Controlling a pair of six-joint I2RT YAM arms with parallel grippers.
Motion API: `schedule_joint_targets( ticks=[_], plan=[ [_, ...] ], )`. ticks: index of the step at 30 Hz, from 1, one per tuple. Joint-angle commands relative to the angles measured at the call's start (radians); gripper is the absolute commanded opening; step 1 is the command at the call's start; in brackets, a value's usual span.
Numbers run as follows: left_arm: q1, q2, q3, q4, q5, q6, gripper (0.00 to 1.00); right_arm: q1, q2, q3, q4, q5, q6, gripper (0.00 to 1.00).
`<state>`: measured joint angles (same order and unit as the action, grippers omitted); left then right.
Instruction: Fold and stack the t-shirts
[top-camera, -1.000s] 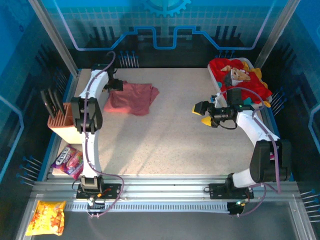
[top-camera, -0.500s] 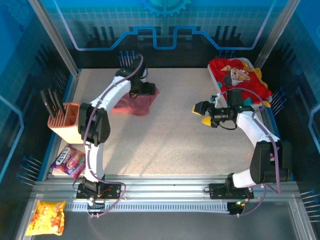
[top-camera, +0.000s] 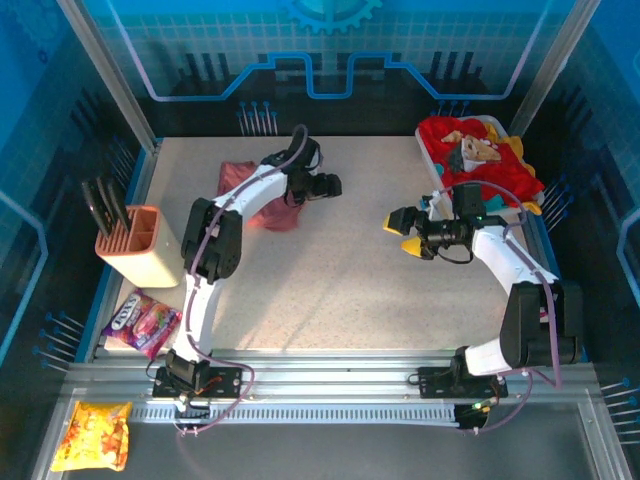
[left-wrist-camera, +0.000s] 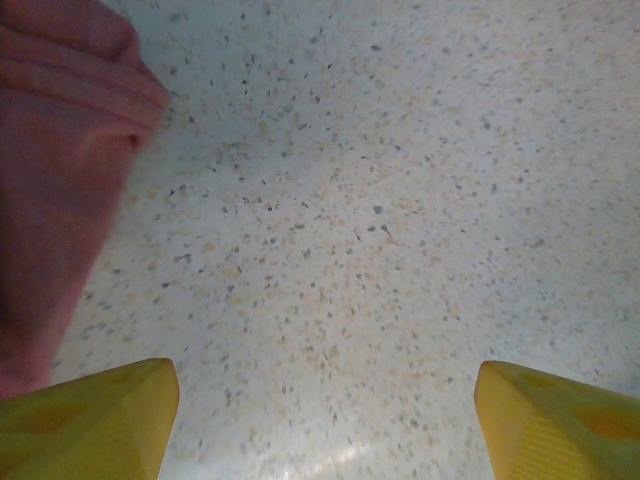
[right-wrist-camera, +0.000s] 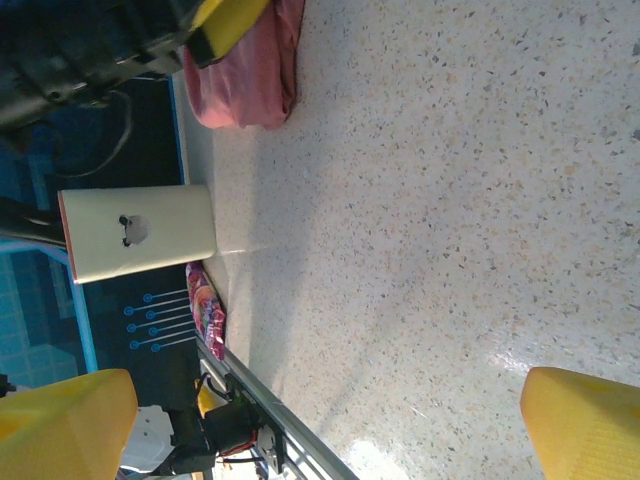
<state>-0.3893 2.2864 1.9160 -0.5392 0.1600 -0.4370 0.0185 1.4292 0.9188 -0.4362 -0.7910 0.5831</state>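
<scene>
Pink t-shirt (top-camera: 240, 174) lies bunched on the far left part of the table (top-camera: 340, 290), not yet spread. The left forearm crosses over it in the top view. In the left wrist view its rolled edge (left-wrist-camera: 60, 190) sits at the left, with bare speckled table beside it.

Left gripper (top-camera: 326, 185): just off the shirt's right edge, over bare table. Pads (left-wrist-camera: 90, 420) are spread wide with nothing between them.

Right gripper (top-camera: 403, 228): mid-table, well apart from the shirt, also gaping and empty.

Other shirts, red (top-camera: 450, 135) on top, are heaped in the white tray (top-camera: 433, 163) at the far right.

Judgement: the step in hand is getting the pink shirt flat.
- Turn the left gripper back to the rolled edge.
- Come in low and pinch one corner, not the whole bunch.
- Drag it toward the open middle.
- Bring the right gripper to the opposite corner so the cloth is tensioned, not twisted.

Risk: catching several layers at once.
</scene>
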Motion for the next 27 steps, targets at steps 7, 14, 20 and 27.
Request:
schedule_joint_targets(
  ticks=[7, 14, 20, 27],
  plan=[
    [0.001, 0.089, 0.083, 0.019, -0.009, -0.002, 0.81, -0.007, -0.016, -0.004, -0.011, -0.020, -0.013, 1.00],
    [0.032, 0.117, 0.099, -0.029, -0.052, 0.011, 0.81, -0.008, -0.012, -0.008, -0.009, -0.018, -0.011, 1.00],
    [0.076, 0.110, 0.073, -0.026, -0.053, 0.028, 0.80, -0.008, -0.010, -0.002, -0.015, -0.016, -0.012, 1.00],
    [0.108, 0.105, 0.069, -0.045, -0.058, 0.084, 0.80, -0.008, -0.011, -0.007, -0.013, -0.015, -0.009, 1.00]
  ],
)
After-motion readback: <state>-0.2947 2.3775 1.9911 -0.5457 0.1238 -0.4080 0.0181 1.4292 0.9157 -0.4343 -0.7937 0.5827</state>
